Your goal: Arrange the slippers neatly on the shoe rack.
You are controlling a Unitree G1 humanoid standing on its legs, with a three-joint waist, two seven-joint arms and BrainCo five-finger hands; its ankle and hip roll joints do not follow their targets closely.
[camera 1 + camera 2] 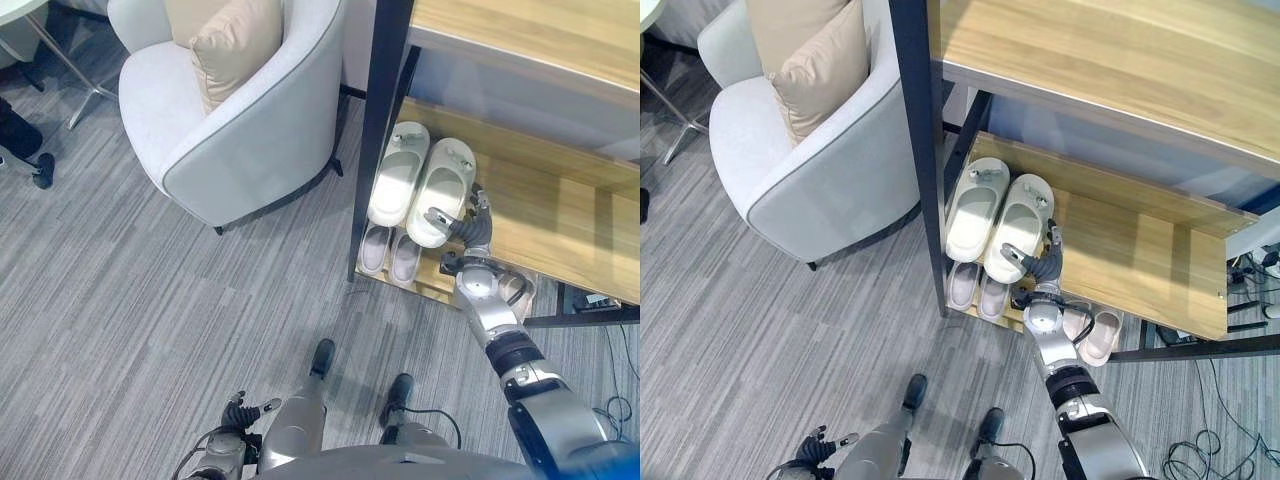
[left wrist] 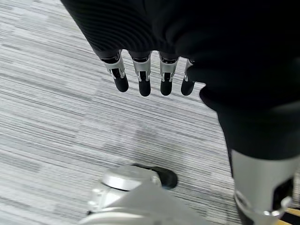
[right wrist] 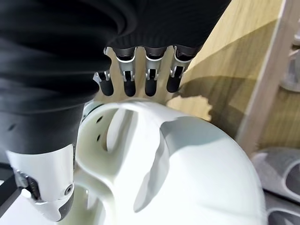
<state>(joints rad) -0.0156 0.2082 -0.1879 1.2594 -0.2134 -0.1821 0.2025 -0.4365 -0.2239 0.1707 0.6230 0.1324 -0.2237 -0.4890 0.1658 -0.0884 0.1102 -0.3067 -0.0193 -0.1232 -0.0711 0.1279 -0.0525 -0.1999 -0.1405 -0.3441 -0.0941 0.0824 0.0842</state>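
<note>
Cream slippers [image 1: 420,182] sit paired on the wooden shoe rack's [image 1: 560,215] middle shelf; the right hand [image 1: 463,228], fingers relaxed, rests on the right one's heel, seemingly nudging it straight. Left hand [image 1: 243,413] hangs idle, fingers apart.

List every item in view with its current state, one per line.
Right white foam slipper: on the wooden middle shelf, right hand's fingers at its heel.
Left white foam slipper: on the same shelf, beside its pair.
Grey slipper pair: on the bottom shelf, side by side.
Pale slipper: bottom shelf, beside the right forearm.
Left hand: hanging over the grey carpet, fingers relaxed.
</note>
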